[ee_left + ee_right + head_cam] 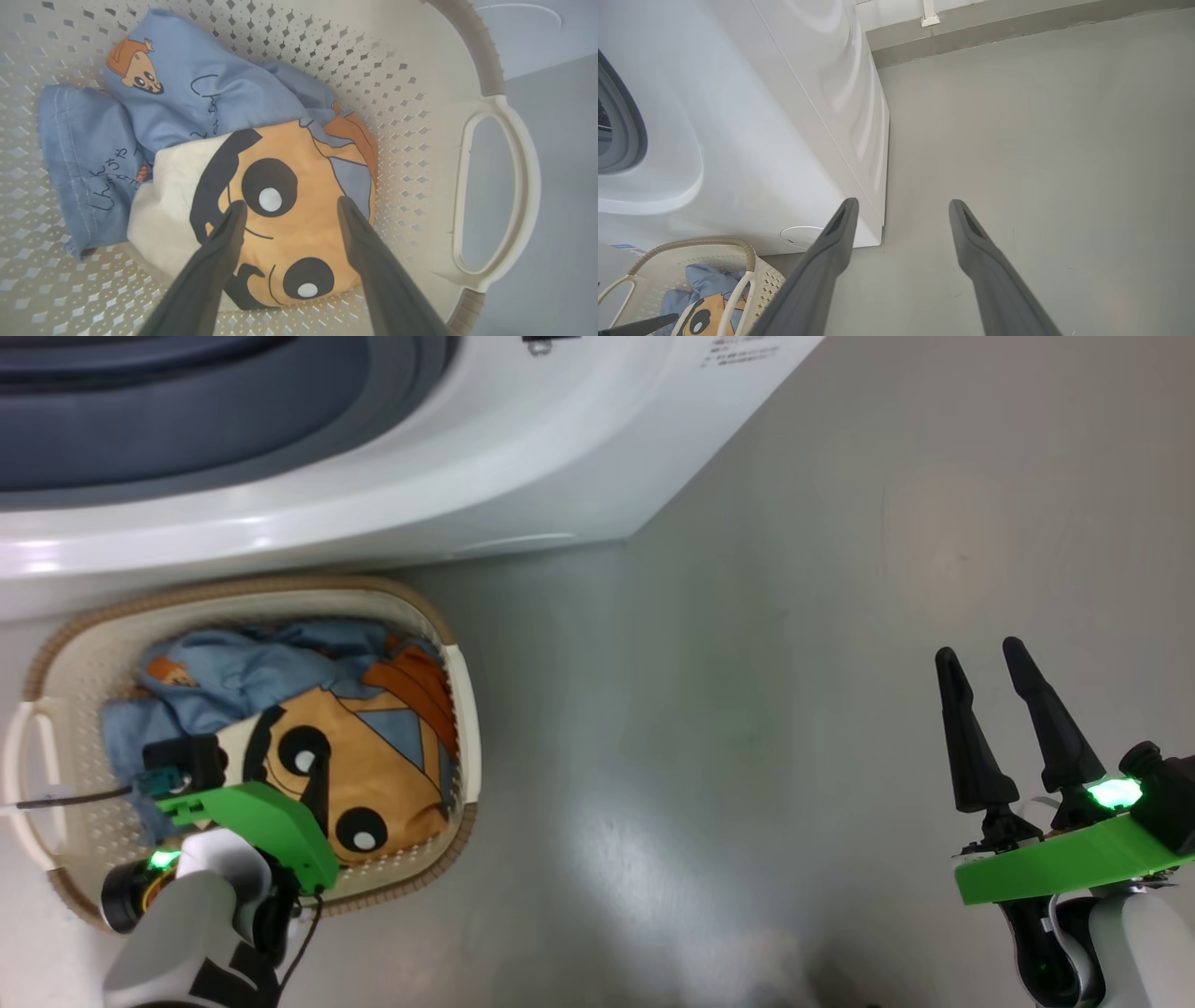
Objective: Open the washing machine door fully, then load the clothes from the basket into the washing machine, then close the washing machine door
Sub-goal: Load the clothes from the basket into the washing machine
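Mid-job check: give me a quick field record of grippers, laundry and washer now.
left gripper: open, fingers spread over the tan cartoon-face cloth; contact unclear
right gripper: open, empty, above grey floor
laundry: face cloth atop the light-blue cartoon-print garment, both in the cream perforated plastic basket
basket: on floor, in front of the white front-loading washing machine
washer opening: grey rubber gasket exposed

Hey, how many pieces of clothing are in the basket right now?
2. A blue garment lies crumpled at the upper left of the left wrist view. A tan face cloth lies partly over it, in the middle of the basket. More may be hidden underneath.
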Tool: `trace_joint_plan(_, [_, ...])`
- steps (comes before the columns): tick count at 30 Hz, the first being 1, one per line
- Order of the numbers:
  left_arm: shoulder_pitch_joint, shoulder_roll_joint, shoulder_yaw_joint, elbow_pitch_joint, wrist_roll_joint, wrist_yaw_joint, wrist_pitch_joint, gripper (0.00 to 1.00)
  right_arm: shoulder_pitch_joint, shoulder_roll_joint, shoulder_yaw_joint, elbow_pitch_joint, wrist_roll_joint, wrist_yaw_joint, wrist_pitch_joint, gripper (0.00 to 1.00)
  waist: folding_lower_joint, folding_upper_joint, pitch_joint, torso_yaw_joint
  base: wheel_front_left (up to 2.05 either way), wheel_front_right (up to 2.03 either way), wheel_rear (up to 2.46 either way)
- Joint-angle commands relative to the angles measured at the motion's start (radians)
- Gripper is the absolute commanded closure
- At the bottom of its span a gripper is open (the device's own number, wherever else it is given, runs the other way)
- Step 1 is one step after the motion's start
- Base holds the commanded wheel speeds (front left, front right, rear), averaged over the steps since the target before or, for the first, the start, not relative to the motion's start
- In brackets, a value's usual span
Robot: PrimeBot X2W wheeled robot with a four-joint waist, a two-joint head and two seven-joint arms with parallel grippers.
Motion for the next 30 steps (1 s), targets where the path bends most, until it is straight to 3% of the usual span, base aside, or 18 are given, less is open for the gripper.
trace_joint_plan(1, [0.003,0.036,0.017,0.006,-0.007,-0.001,-0.003,0.00,0.008,-0.017,0.016,-0.024,0.010,0.003,-0.012,0.00,0.0000,0.0000,0.029,-0.013,0.00,0.00,0.00])
trace_joint_plan(30, [-0.153,0.058,-0.005,0.126,-0.039,0.022,-0.005,0.00,-0.026,-0.032,-0.005,-0.058,0.016,0.003,-0.012,0.00,0.0000,0.0000,0.160,-0.042,0.00,0.00,0.00])
